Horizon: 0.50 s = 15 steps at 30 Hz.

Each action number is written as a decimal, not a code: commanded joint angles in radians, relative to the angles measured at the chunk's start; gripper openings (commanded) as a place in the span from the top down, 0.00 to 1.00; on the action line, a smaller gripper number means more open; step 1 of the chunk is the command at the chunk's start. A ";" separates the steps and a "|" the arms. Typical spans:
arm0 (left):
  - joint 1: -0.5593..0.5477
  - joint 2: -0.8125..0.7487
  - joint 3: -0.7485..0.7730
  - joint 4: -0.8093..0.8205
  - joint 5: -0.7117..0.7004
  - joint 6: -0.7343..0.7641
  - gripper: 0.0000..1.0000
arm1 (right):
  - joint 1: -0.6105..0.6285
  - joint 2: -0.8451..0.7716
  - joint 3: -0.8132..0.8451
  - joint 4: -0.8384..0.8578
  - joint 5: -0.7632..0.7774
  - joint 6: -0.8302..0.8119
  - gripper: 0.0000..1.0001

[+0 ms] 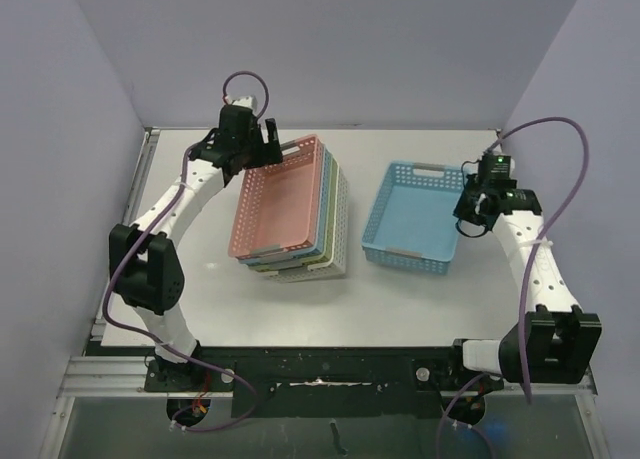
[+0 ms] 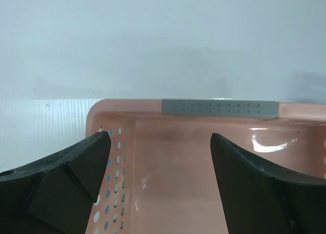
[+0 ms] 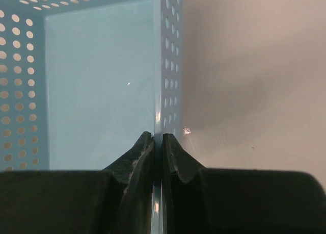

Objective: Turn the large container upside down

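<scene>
A light-blue perforated container (image 1: 411,215) stands upright on the right of the white table. My right gripper (image 1: 468,208) is shut on the top of its right side wall; in the right wrist view the fingers (image 3: 158,138) pinch that thin wall, with the container's blue floor (image 3: 97,86) to the left. On the left stands a stack of nested containers, a pink one (image 1: 280,201) on top. My left gripper (image 1: 270,144) hovers open over its far-left corner. From the left wrist the open gripper (image 2: 160,142) frames the pink container's inside (image 2: 173,183), touching nothing.
Under the pink container nest blue, green and white ones (image 1: 335,259), slightly fanned out to the right. A grey handle strip (image 2: 219,107) marks the pink rim's far end. Lavender walls (image 1: 330,49) close in the table at the back and sides.
</scene>
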 commanded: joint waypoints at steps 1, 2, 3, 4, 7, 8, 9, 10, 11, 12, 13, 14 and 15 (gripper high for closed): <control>-0.032 0.012 0.150 -0.023 0.016 0.055 0.20 | 0.069 0.056 -0.020 0.094 0.027 -0.006 1.00; -0.043 0.009 0.161 -0.022 0.018 0.057 0.20 | 0.066 0.066 -0.025 0.096 0.063 -0.006 1.00; -0.056 0.003 0.167 -0.021 0.022 0.061 0.20 | 0.065 0.073 -0.027 0.096 0.110 -0.008 0.97; -0.068 -0.001 0.169 -0.020 0.029 0.062 0.20 | 0.061 0.080 -0.027 0.094 0.143 -0.010 0.88; -0.105 -0.015 0.169 -0.022 0.056 0.061 0.20 | 0.036 0.103 -0.006 0.074 0.182 -0.021 0.50; -0.119 -0.020 0.168 -0.024 0.057 0.060 0.20 | 0.035 0.108 0.003 0.069 0.190 -0.022 0.35; -0.131 -0.023 0.169 -0.026 0.059 0.058 0.20 | 0.036 0.112 0.013 0.063 0.193 -0.022 0.27; -0.141 -0.028 0.170 -0.026 0.062 0.055 0.20 | 0.040 0.112 0.024 0.059 0.188 -0.019 0.23; -0.152 -0.035 0.170 -0.026 0.067 0.051 0.20 | 0.051 0.109 0.033 0.057 0.184 -0.012 0.21; -0.160 -0.043 0.172 -0.024 0.071 0.045 0.20 | 0.063 0.103 0.038 0.060 0.181 -0.005 0.20; -0.168 -0.054 0.173 -0.021 0.076 0.038 0.20 | 0.076 0.098 0.042 0.067 0.168 0.004 0.20; -0.179 -0.070 0.174 -0.018 0.083 0.033 0.20 | 0.092 0.093 0.043 0.075 0.148 0.018 0.20; -0.188 -0.084 0.173 -0.011 0.093 0.026 0.20 | 0.112 0.090 0.041 0.089 0.124 0.033 0.20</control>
